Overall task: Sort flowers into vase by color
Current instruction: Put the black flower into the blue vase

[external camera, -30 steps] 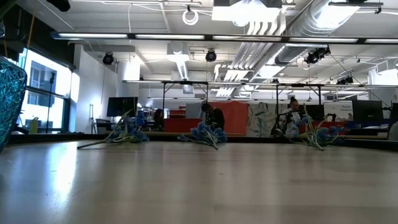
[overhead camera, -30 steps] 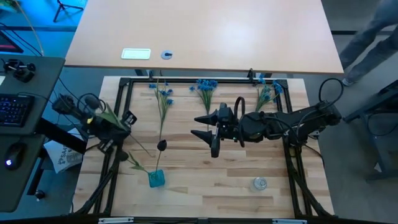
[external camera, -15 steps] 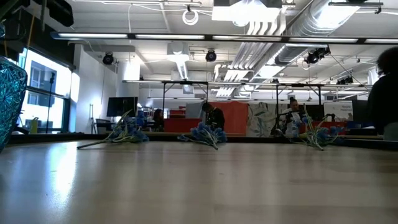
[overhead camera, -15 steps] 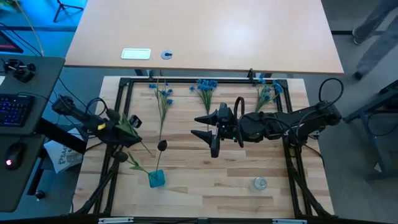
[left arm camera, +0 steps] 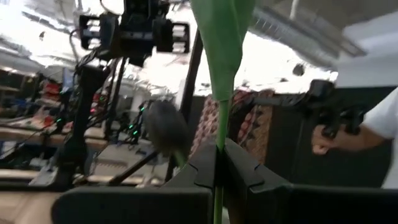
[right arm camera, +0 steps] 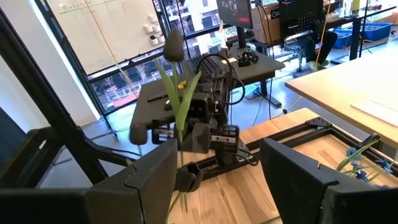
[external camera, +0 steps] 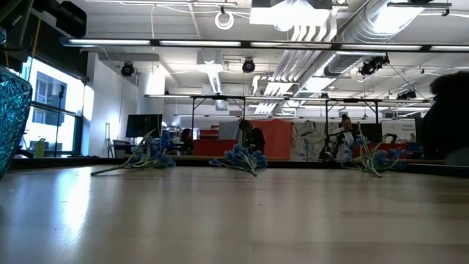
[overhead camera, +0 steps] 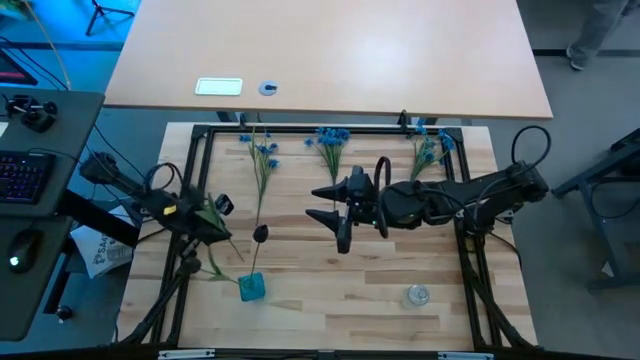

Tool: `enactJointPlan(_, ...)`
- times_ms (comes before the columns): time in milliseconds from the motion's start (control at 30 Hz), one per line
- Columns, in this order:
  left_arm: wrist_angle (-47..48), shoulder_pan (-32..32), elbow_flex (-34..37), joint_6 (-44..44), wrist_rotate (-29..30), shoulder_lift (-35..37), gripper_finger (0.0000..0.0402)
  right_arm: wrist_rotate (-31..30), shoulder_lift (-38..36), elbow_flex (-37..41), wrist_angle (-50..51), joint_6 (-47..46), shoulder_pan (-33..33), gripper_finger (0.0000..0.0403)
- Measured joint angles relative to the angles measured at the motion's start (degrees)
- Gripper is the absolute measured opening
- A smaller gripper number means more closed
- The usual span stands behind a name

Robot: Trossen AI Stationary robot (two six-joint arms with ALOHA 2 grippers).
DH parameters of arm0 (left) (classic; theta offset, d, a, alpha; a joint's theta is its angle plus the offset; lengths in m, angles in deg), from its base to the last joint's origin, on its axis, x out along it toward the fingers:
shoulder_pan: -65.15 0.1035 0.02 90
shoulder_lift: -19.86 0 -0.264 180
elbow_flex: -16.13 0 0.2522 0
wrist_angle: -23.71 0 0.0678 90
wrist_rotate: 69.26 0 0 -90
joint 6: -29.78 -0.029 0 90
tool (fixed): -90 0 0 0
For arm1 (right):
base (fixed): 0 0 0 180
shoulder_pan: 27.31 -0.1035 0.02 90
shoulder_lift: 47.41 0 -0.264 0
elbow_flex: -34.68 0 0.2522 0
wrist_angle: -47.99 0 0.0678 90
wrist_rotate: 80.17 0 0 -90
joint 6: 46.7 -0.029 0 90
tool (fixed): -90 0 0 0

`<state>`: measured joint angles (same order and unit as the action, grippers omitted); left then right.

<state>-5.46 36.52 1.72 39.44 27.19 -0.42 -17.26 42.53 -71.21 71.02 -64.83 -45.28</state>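
My left gripper is shut on a leafy green flower with a dark bud, at the table's left beside the blue vase. Another dark-bud flower stands tilted in that vase with its stem end inside. Three blue flower sprigs lie flat along the far edge. My right gripper hangs open above the table's middle, pointing toward the left arm, with nothing between its fingers. A clear glass vase stands near right. My left gripper pinches the flower's thin green stem between its two fingers, below the leaves. The fingers come from the table's left, slanting a little upward, and lie across the stem. The flower stands upright and clear of the table, bud on top, its lower stem hanging below the fingers.
A black frame rims the wooden table top. The blue vase also shows at the low view's left edge. A desk with a keyboard stands left of the table. A person walks past at far right.
My left gripper has sunk and gone toward the table's near edge and the blue vase, tipping as it went. The held flower has gone with it, staying clear of the table.
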Motion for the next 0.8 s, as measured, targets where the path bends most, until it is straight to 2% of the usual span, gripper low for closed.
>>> enactJointPlan(133,-0.5,0.0,0.0,-2.6,-0.9,-2.4,0.0,0.1,0.8,0.0,-0.4,-0.6,0.4,0.0224)
enactJointPlan(367,-1.3,0.0,0.0,1.7,-6.8,-3.8,0.0,1.2,1.8,0.0,0.1,-2.5,0.7,0.0224)
enactJointPlan(567,-7.6,0.0,-0.8,-1.4,-6.7,-5.5,0.0,1.0,1.8,0.0,-0.1,-2.4,1.2,0.0224)
enactJointPlan(800,-7.5,0.0,-3.1,-2.2,-6.9,-11.2,0.0,0.7,1.8,0.0,-0.1,-2.4,1.5,0.0224)
